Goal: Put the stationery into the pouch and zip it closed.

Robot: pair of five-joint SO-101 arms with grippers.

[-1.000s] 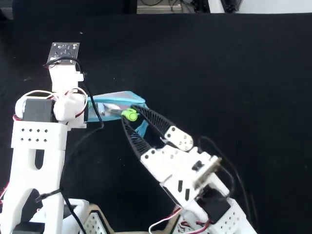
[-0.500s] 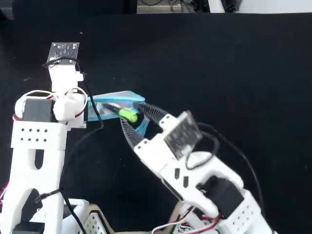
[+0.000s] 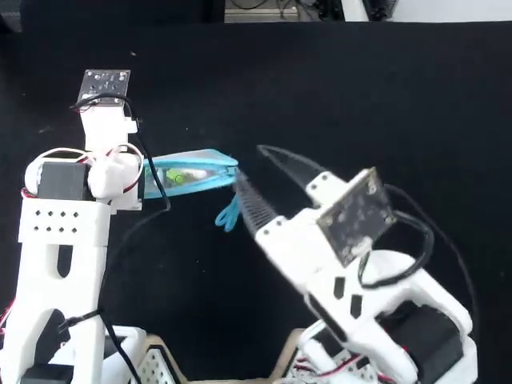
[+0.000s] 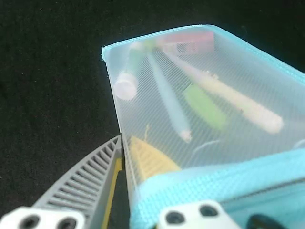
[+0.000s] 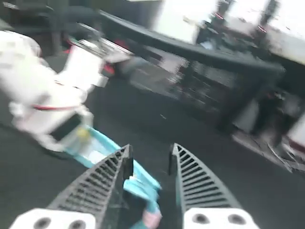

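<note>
My right claw [image 3: 250, 164] has dropped the green marker [image 3: 176, 177] into the pouch [image 3: 210, 170] and backed off open, left claw [image 3: 146, 182] gripping it; zipping looks next.

Black tabletop [image 3: 384, 96] — beyond its far edge, a bright wall [image 3: 448, 10] and cables [image 3: 264, 8].

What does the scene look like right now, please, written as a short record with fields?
pouch: blue mesh, over the black table, held at one end by the left gripper
contents: green marker and several other pens, seen through the mesh
left gripper: shut on the pouch
right gripper: open, empty, close to the pouch's free end
zip: blue pull strap hangs near the right gripper; open or closed cannot be told
</note>
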